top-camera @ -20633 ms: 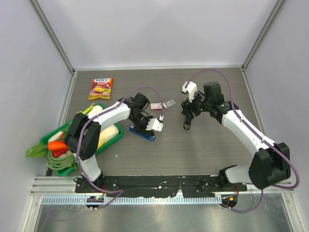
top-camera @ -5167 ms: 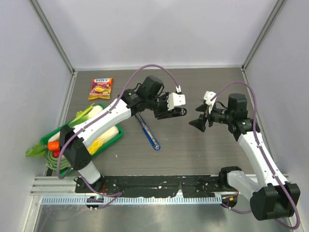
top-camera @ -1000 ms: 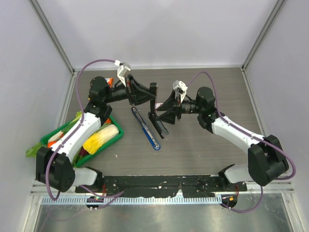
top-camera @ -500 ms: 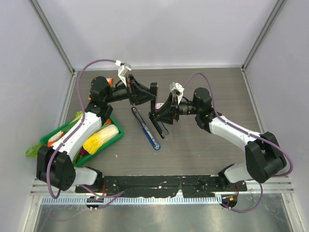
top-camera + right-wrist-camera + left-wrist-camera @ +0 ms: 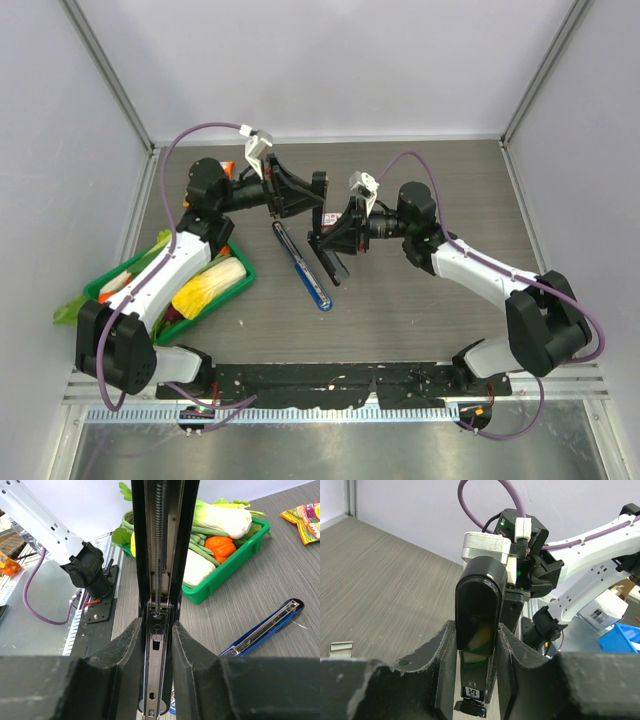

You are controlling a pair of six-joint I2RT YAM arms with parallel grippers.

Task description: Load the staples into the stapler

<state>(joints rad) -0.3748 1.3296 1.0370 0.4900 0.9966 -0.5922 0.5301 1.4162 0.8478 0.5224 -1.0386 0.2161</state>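
Currently the left gripper [image 5: 476,650] is clamped across the glossy black plastic stapler [image 5: 476,600], which sits upright between its jaws and is held clear of the table. The right gripper [image 5: 157,645] meets it from the opposite side. Its jaws stand tight against both flanks of the opened magazine rail, with the spring running up between them.

The short silvery-grey strip of metal staples [image 5: 339,649] lies flat on the table, below and to the right of the left jaws and well apart from both grippers. Nothing is loaded yet.

Risks, as judged:
- Both grippers are taken up with the stapler, so neither is free to fetch the strip.
- If the right jaws let go, the sprung rail could snap shut.
- Any pull between the two grips could twist the smooth body out of the left jaws.
- The strip is thin and flat, so a pinch could skid off it or break it.

Count:
- Staplers: two, the black one held and a slim blue stapler [image 5: 300,265] lying open below the jaws.
- Staple strips: one.
- Green plastic tray [image 5: 225,572] of vegetables: one.
- Red-and-yellow sweet packet [image 5: 208,183]: one.
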